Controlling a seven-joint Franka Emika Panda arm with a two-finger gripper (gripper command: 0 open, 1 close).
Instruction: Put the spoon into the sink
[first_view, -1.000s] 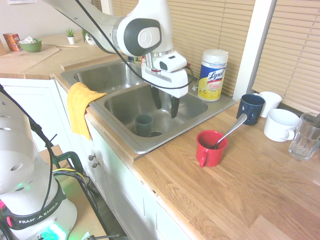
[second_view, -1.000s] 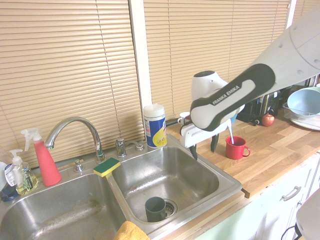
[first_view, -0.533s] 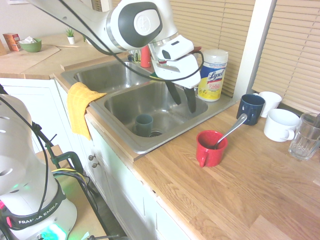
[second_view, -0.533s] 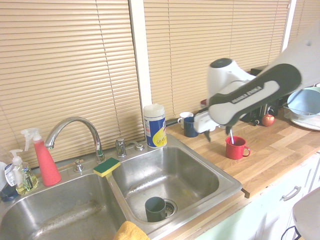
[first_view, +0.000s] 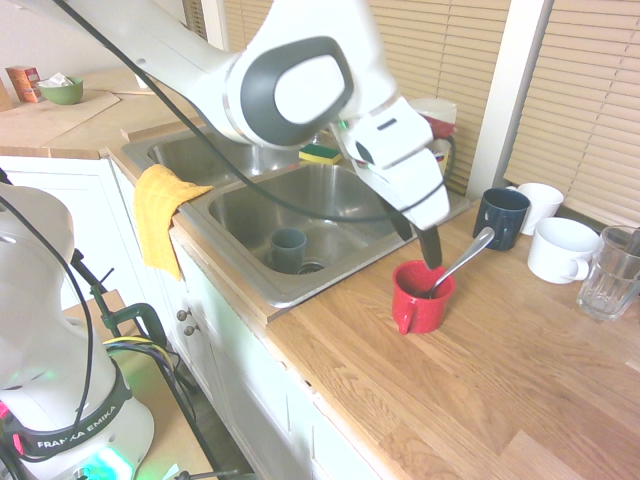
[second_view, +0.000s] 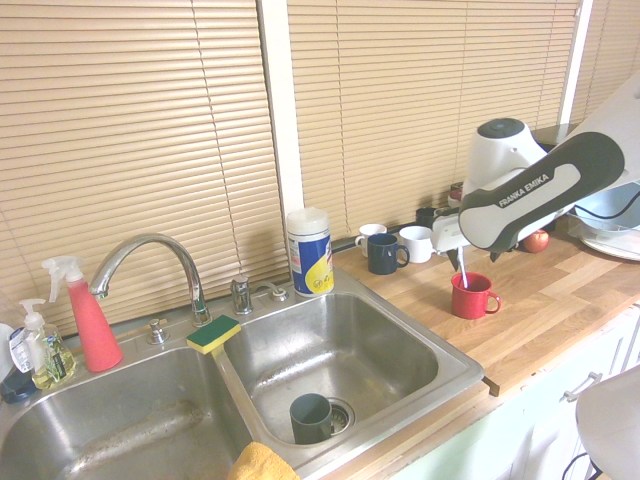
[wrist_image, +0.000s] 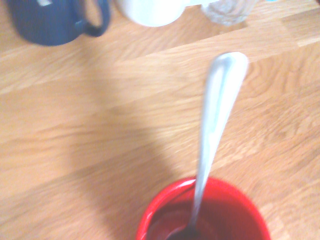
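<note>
At centre right, the gripper (first_view: 417, 240) hangs wide open near the red mug (first_view: 421, 298). The spoon (first_view: 464, 262) leans inside — its bowl hard to see.

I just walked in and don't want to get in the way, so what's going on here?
A robot arm's gripper, open and holding nothing, hovers by the red mug on the wooden counter. The spoon leans in that mug, its handle sticking out over the rim. The task is to put it into the sink, but it isn't there yet; a grey-blue cup sits in the basin beside the drain.
</note>
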